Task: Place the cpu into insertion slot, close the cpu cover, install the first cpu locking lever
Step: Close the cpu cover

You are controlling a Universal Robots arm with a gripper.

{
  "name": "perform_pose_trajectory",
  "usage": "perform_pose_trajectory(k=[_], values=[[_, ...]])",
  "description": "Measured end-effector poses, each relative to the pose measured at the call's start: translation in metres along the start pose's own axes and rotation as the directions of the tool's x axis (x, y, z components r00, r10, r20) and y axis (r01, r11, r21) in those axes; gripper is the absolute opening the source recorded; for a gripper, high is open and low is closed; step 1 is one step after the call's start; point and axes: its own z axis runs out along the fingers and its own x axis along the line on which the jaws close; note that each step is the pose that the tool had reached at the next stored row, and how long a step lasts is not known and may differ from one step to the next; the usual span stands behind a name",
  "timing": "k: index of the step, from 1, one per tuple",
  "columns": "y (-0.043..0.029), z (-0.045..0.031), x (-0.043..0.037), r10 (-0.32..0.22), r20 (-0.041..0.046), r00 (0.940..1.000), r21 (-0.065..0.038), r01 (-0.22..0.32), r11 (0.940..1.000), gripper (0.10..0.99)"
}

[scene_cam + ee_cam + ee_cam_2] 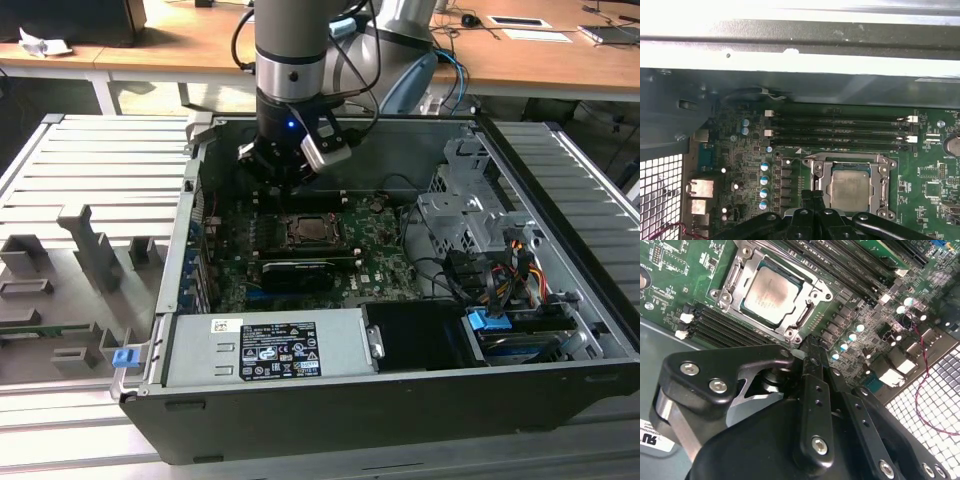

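Cpu (771, 292) seated, cpu cover (734, 279) flat over it — and the tool (810, 345), closed tight on nothing, hovers beside the cover's edge, seemingly as a narrow pusher.

exterior view: high, angled down into computer case (350, 425) | both wrist views: close, sharing the cpu (771, 291) (850, 189)

The arm (290, 50) is a thick silver-grey tube with a pale blue joint cap (408, 85) and black cables (240, 40) looping beside it. A small blue light (291, 126) glows on its black wrist, next to a white-edged block (326, 150). The pincer (812, 346) is matte black, built of rounded link bars dotted with silver screws (690, 369). Its slim fingers (815, 390) carry small holes.
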Motion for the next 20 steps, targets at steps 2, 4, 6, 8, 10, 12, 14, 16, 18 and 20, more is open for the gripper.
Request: perform_pose_trajectory(k=[2,4,6,8,10,12,14,16,18,20], values=[[0.0,0.0,0.0006,0.0,0.0,1.0,0.0,0.0,1.0,0.106],[0.0001,0.0,0.0014,0.0,0.0,1.0,0.0,0.0,1.0,0.106],[0.0001,0.0,0.0021,0.0,0.0,1.0,0.0,0.0,1.0,0.106],[0.0001,0.0001,0.0034,0.0,0.0,1.0,0.0,0.0,1.0,0.106],[0.0002,0.0001,0.0065,0.0,0.0,1.0,0.0,0.0,1.0,0.106],[0.0003,0.0002,0.008,0.0,0.0001,1.0,0.0,0.0,1.0,0.106],[0.0004,0.0002,0.0109,0.0,0.0001,1.0,0.0,0.0,1.0,0.106],[0.0005,0.0003,0.0131,0.0,0.0001,1.0,0.0,0.0,1.0,0.106],[0.0006,0.0003,0.0157,0.0,0.0001,1.0,0.0,0.0,1.0,0.106],[0.0007,0.0003,0.017,0.0,0.0001,1.0,0.0,0.0,1.0,0.106]])
